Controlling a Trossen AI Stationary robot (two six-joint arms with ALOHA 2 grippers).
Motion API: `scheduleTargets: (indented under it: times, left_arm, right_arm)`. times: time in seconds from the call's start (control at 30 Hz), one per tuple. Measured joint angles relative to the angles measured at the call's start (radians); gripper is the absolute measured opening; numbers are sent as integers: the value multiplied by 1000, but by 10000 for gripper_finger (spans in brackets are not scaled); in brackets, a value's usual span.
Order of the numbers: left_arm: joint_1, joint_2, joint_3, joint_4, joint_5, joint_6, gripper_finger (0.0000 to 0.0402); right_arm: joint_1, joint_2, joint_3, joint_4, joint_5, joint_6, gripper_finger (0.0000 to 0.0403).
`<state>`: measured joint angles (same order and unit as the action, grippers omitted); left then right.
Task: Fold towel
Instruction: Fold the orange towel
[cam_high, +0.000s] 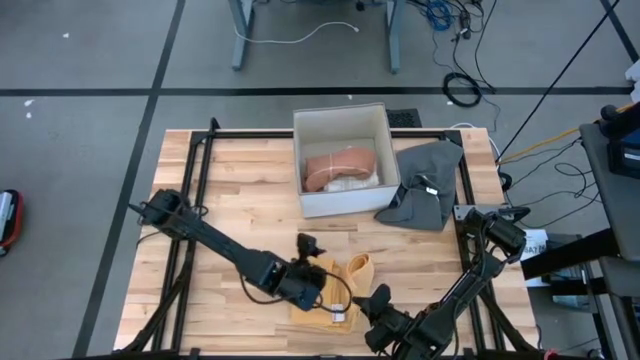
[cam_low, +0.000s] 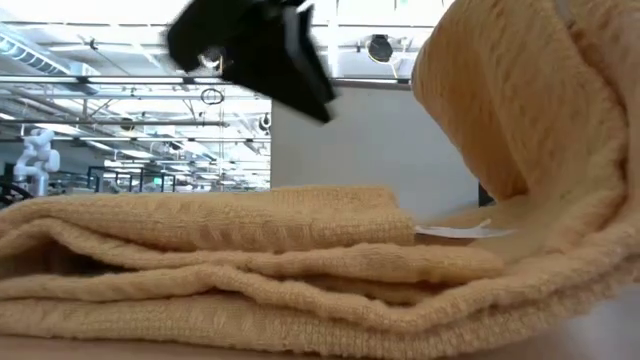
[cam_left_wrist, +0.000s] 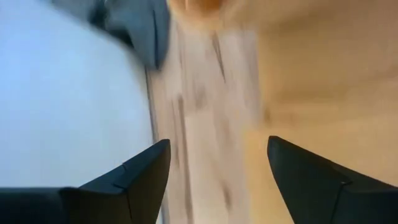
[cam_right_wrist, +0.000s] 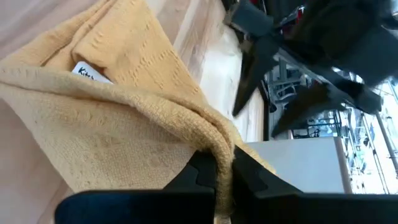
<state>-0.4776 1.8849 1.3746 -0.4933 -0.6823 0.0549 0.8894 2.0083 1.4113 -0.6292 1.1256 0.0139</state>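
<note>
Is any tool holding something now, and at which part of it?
The right tool is shut on the towel, pinching a raised fold at its edge. The left tool is open and holds nothing.

This looks like a big robot lab or workshop, not a home. A wooden table with a black metal frame stands on a plain grey floor. Past the table's far edge, loose cables lie on that floor beside the metal legs of another desk. Far behind the table, the room has a high ceiling with pipes and long lights, and a small white robot stands there.
</note>
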Motion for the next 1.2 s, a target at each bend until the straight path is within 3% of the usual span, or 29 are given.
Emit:
scheduleTargets:
  times: [0.13,0.27,0.43,0.53,0.77,1.0,1.13,1.2]
  left_arm:
    - [-22,-1,-3,-205,29,-220,275]
    - [-36,3,-40,-307,69,-387,275]
    - [-37,3,-111,-297,213,-495,275]
    - [-35,4,-162,-269,246,-544,275]
    - [-40,2,-262,48,355,-513,275]
    - [-13,4,-263,119,359,-473,275]
    - [8,4,-263,141,359,-469,275]
    - [15,5,-263,163,358,-465,275]
  right_arm:
    - [-1,0,0,5,-6,-22,1]
    - [-2,-1,0,17,-23,-37,2]
    - [-14,-1,2,41,-51,-57,2]
    - [-22,-1,2,68,-61,-85,3]
    - [-50,-1,2,162,-126,-183,3]
    - [-99,2,2,310,-199,-334,3]
    - [-138,4,2,355,-331,-355,3]
    - [-153,16,2,373,-344,-364,4]
